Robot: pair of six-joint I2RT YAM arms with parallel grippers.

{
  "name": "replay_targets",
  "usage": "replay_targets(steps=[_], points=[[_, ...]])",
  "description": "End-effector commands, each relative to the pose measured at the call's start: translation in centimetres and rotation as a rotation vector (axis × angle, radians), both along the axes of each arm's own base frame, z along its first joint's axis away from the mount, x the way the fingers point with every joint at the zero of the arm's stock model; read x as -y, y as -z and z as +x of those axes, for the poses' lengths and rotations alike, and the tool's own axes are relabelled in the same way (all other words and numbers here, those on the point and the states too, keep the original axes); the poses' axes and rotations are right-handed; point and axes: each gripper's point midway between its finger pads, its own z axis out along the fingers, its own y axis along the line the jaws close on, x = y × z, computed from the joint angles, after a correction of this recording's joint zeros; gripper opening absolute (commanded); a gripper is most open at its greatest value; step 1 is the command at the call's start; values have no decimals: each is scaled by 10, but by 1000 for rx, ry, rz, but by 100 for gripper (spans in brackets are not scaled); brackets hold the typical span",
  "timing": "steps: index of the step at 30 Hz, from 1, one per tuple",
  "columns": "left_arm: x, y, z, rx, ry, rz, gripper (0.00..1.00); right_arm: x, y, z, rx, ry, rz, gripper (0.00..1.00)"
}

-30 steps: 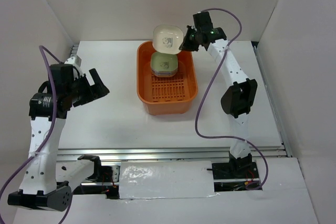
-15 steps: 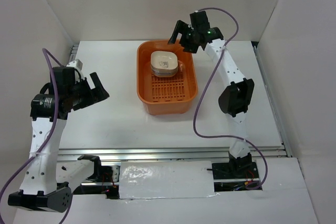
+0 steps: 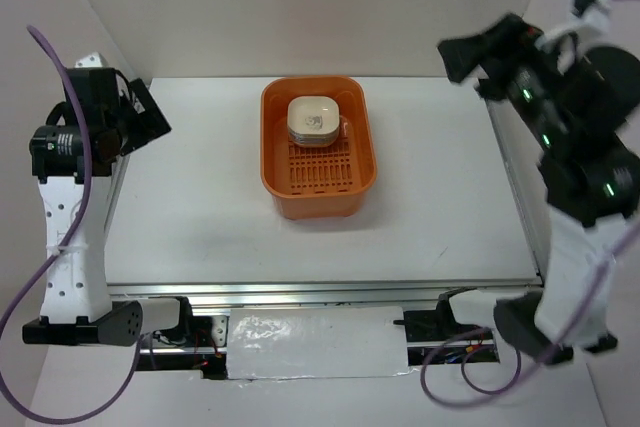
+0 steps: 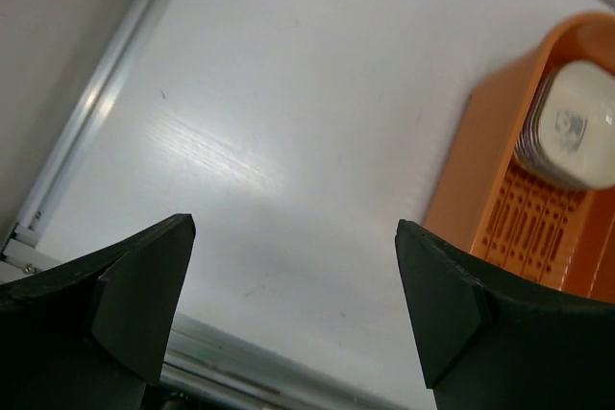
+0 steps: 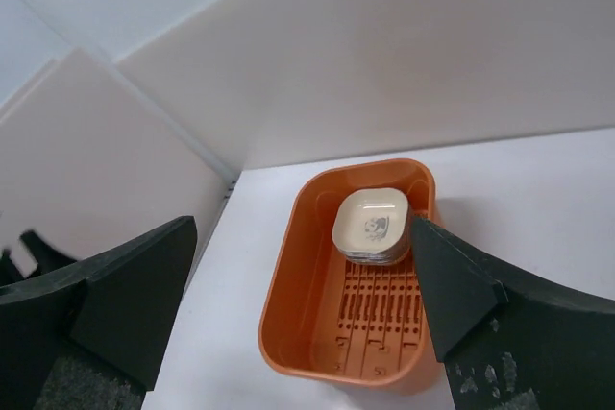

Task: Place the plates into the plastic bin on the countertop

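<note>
A stack of plates (image 3: 312, 117), a cream one with a dark centre print on top, sits in the far end of the orange plastic bin (image 3: 272, 167) on the white countertop (image 3: 200, 207). The right wrist view looks down on the plates (image 5: 373, 226) in the bin (image 5: 288, 285) from high up. The left wrist view catches the bin (image 4: 480, 170) and plates (image 4: 577, 127) at its right edge. My left gripper (image 3: 150, 115) (image 4: 294, 228) is open and empty, raised over the table's left edge. My right gripper (image 3: 470, 65) (image 5: 303, 223) is open and empty, high at the far right.
White panel walls (image 3: 300, 7) enclose the table at the back and both sides. A metal rail (image 3: 320, 292) runs along the front edge, and another rail (image 4: 86, 132) borders the left side. The bin's near half shows only its slotted bottom (image 3: 318, 172).
The right gripper let the cream plate drop onto the stack, opened, then swung up and away to the far right. The left arm pulled back and rose to the left edge.
</note>
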Motion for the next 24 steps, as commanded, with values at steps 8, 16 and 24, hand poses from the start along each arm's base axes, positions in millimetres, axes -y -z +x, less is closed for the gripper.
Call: replay_targets(steps=[8, 16, 24], points=[[-37, -22, -32, 130, -212, 123, 99, 61, 140, -115, -318, 190, -193, 100], [-29, 39, -63, 26, -205, 106, 99, 82, 171, -157, -331, 244, -209, 100], [-28, 48, -71, 10, -213, 89, 99, 85, 159, -157, -303, 252, -204, 100]])
